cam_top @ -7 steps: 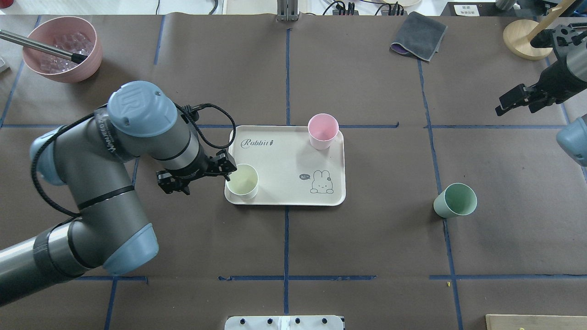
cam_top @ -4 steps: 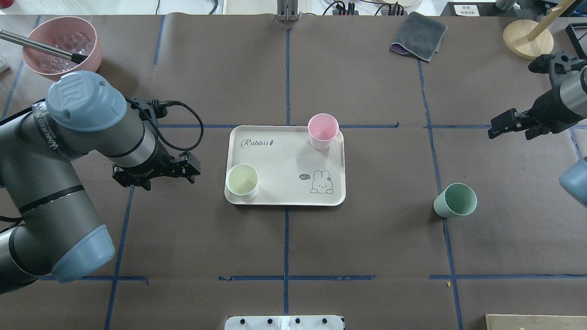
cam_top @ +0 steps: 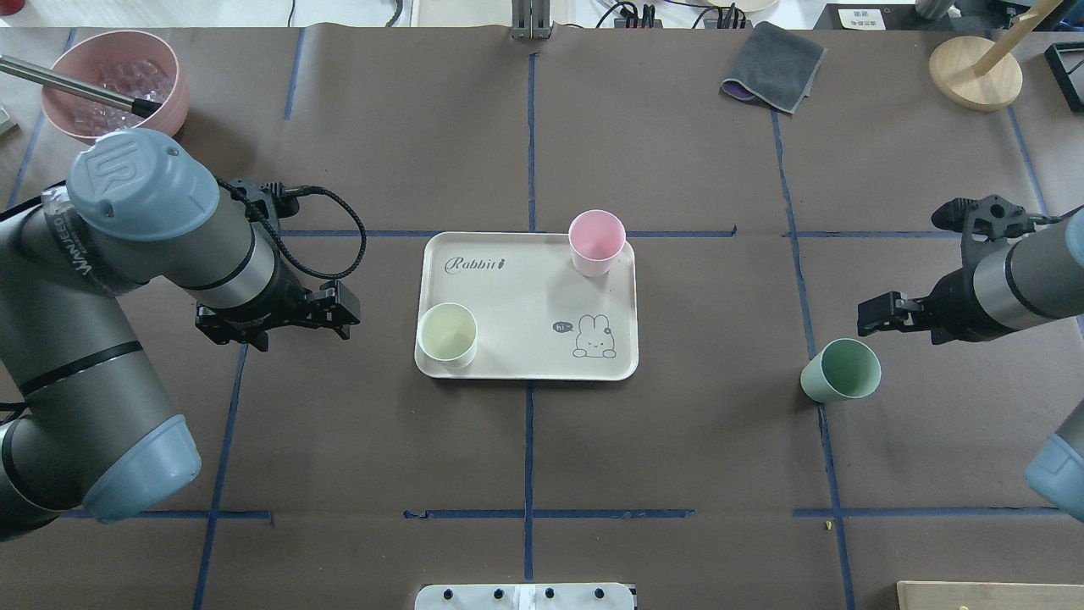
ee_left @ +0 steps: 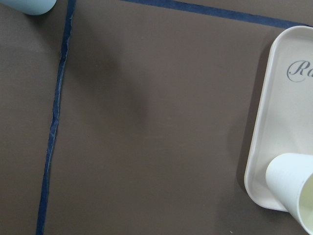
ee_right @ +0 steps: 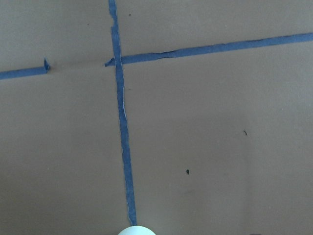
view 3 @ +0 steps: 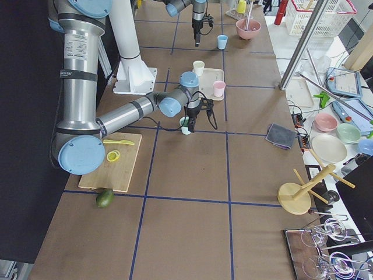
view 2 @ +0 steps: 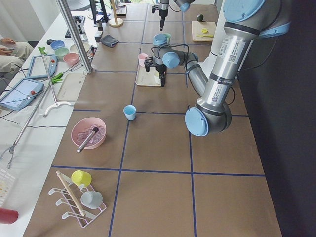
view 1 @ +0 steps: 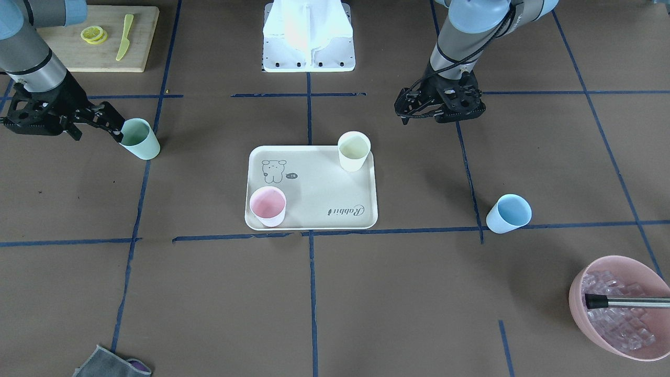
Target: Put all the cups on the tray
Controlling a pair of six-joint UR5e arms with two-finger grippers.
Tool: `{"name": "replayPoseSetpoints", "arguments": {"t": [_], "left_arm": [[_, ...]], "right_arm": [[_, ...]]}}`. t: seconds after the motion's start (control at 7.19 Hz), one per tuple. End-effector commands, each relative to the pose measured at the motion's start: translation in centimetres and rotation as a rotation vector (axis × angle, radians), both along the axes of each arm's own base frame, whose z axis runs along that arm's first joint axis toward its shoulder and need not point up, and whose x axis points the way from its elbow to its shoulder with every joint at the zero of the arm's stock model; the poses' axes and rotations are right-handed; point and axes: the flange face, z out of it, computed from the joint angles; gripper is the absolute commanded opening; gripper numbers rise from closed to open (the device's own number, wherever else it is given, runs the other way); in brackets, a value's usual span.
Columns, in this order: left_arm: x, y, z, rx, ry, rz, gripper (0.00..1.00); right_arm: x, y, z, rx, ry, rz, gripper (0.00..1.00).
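Plastic of this sort looks light, stiff and tippy, so pinch the green cup [cam_top: 840,369], standing right of frame well apart from the tray [cam_top: 525,254], across its wall near the rim with your right gripper [cam_top: 872,315], hanging beside it empty, fingers seemingly parted.

Cropping the light blue cup [ee_left: 28,5] to a sliver at the left wrist view's top left corner, burying it beneath the left arm [cam_top: 144,229] in the overhead view. Cutting the cream-yellow cup [ee_left: 293,191] and the tray [ee_left: 266,112] off at that wrist view's right edge. Leaving only a rim sliver of the mint green cup [ee_right: 136,230] above the right wrist view's bottom edge. Slicing the pink bowl [view 1: 576,309] at the front-facing view's right edge, the grey cloth [view 1: 107,364] at its bottom.
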Motion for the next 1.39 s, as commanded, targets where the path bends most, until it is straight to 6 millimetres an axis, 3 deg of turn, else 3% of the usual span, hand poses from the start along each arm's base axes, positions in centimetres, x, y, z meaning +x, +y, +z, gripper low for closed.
{"name": "replayPoseSetpoints", "arguments": {"t": [0.0, 0.28, 0.42, 0.7, 0.83, 0.97, 1.25], "left_arm": [[0.0, 0.0, 0.1, -0.003, -0.002, -0.002, 1.0], [0.0, 0.0, 0.1, -0.004, -0.002, -0.003, 1.0], [0.0, 0.0, 0.2, -0.005, -0.003, -0.003, 1.0], [0.0, 0.0, 0.2, -0.005, -0.003, -0.003, 1.0], [0.0, 0.0, 0.2, -0.004, -0.004, -0.004, 1.0], [0.0, 0.0, 0.2, -0.005, -0.004, -0.005, 1.0], [0.0, 0.0, 0.3, -0.007, -0.004, -0.004, 1.0]], "right_arm": [[-0.7, 2.8, 2.1, 0.006, -0.007, -0.039, 0.98], [-2.3, 3.6, 2.9, -0.002, 0.004, -0.075, 0.92], [-2.8, 3.5, 3.1, -0.005, 0.006, -0.082, 0.77], [-4.7, 2.8, 2.7, 0.005, -0.004, -0.095, 0.24], [-5.2, 2.5, 1.9, 0.015, -0.016, -0.096, 0.11], [-5.6, 2.2, 1.3, 0.023, -0.027, -0.097, 0.05], [-7.1, 1.2, -2.3, 0.035, -0.084, -0.083, 0.01]]}}
